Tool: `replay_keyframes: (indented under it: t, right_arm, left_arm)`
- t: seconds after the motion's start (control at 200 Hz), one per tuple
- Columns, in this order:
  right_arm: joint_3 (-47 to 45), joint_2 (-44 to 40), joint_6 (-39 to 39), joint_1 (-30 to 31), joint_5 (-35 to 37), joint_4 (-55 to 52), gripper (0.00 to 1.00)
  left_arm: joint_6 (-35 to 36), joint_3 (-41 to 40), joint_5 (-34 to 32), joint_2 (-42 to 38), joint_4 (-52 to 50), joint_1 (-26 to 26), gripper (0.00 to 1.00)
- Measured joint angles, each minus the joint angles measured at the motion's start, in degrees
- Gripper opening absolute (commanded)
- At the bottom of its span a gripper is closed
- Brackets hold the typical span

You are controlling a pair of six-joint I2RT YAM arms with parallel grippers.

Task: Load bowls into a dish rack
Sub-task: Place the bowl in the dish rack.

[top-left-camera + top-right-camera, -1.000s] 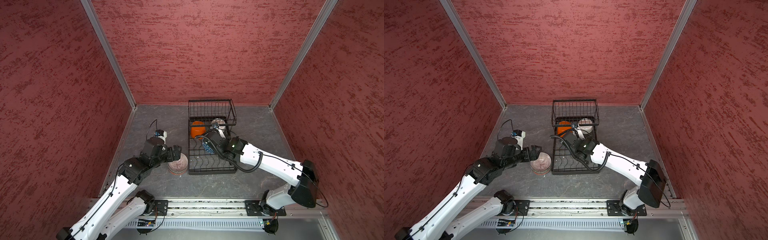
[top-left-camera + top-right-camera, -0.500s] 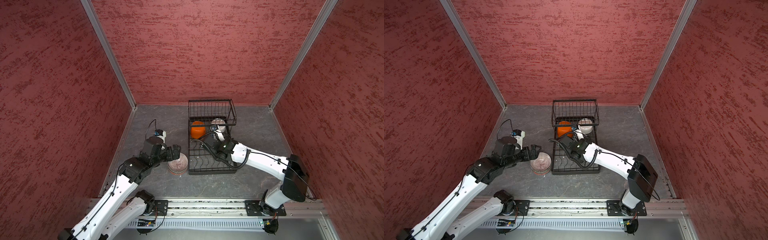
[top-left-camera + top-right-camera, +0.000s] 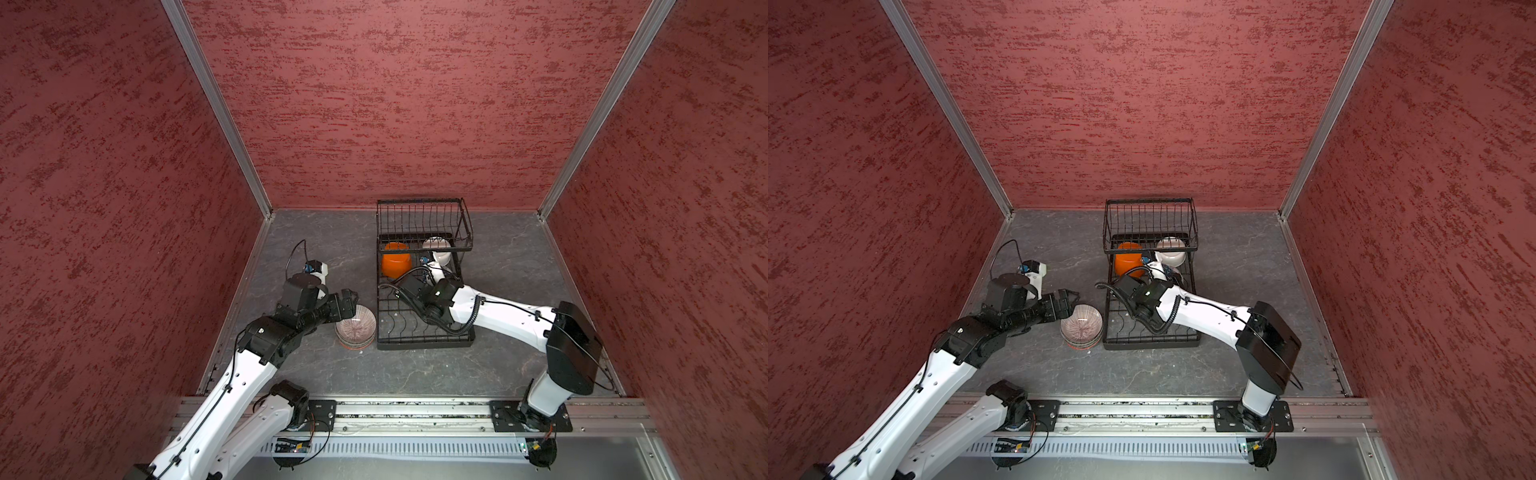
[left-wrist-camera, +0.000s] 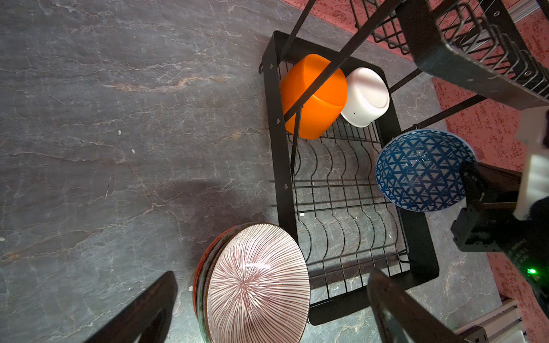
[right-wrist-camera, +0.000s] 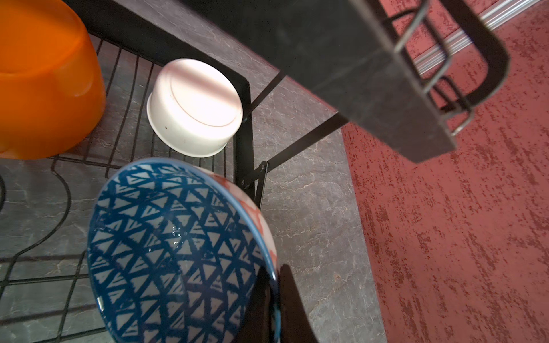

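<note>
Right gripper pinches rim of blue triangle-patterned bowl over black wire dish rack.
Orange bowl, white bowl upturned at rack's far end; near slots free. Left gripper wide open, empty, over striped bowl stack beside rack.

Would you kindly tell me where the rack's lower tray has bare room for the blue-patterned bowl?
The slot wires of the dish rack lie bare from the orange bowl and white bowl to the near end rail. Crowded: the far end under the raised basket, where both bowls sit, and beside the left rail, where the bowl stack stands.
</note>
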Motion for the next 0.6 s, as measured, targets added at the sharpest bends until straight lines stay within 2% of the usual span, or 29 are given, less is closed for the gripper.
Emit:
replay_keyframes:
  t: [0.601]
  right_arm:
    - [0.0, 5.8, 7.9, -0.9, 4.2, -3.1, 0.0]
  left_arm:
    - [0.9, 0.0, 2.3, 0.2, 0.2, 2.3, 1.0]
